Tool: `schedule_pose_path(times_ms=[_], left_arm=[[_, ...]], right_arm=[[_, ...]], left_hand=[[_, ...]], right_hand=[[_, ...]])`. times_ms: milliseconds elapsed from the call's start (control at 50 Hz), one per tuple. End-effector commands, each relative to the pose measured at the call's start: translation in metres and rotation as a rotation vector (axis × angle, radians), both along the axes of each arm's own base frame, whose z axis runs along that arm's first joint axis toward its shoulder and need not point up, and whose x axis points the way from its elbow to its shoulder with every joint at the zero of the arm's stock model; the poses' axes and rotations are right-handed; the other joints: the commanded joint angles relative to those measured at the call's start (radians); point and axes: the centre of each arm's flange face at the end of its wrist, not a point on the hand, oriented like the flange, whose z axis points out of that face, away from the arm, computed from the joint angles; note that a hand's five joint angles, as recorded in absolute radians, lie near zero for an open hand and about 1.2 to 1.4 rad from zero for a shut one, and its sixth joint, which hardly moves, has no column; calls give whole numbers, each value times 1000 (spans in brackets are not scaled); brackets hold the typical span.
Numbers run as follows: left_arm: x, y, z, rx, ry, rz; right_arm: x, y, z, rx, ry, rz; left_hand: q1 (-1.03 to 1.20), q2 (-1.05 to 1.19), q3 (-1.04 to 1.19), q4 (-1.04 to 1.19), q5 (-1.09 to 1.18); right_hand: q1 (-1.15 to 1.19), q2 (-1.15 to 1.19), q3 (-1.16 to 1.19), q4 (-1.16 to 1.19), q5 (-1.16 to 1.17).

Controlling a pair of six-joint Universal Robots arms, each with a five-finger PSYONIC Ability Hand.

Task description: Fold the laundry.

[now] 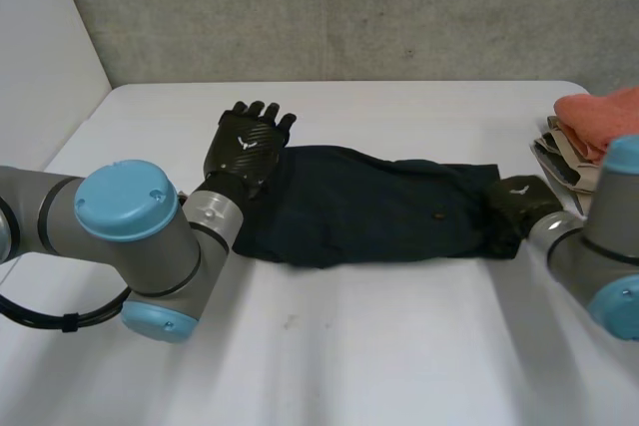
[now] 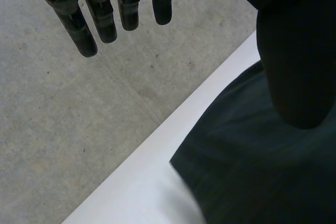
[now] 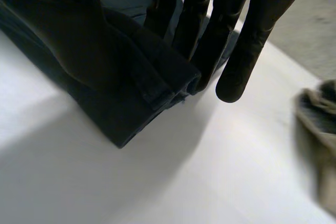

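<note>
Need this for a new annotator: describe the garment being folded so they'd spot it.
On the white table, a long navy garment stretches between the left hand and right hand. Unlike the orange-and-beige pile at the table's right edge, it is dark and laid out.

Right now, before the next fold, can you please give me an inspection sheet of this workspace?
surface: white table, a small dark mark in front of the cloth.
job's things: dark garment, lying as a long strip across the table.
clutter: stack of orange and beige cloths at the table's right edge.
hands: left hand open at the garment's left end; right hand pinches its right end between thumb and fingers.
surroundings: grey wall behind the table.
</note>
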Motion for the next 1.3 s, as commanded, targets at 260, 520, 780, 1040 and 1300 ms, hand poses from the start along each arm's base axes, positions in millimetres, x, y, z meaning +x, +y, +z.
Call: schedule_pose_path(times_ms=[260,520,780,1040,1300], left_arm=[[18,13,16,8,20,24],[18,18,36,3,104,12],[-3,16,64,-59,146,-29],[-59,21,55,74,171,-136],[-88,24,-15,300,-4,-123]], right_arm=[[-19,-13,66,-358,502,154],[130,92,41,-513,289,845],[127,103,48,-378,107,821],[54,28,114,-71,-467,215],[50,-13,68,53,-313,125]], left_hand=[[-18,-31,-39,-31,-47],[-18,-31,-39,-31,-47],[-18,-31,-39,-31,-47],[-4,-16,-24,-16,-32],[23,10,2,10,-6]], right_hand=[[497,220,234,208,326],[497,220,234,208,326],[-725,-1001,-988,-1014,-895],[-725,-1001,-988,-1014,-895],[-725,-1001,-988,-1014,-895]])
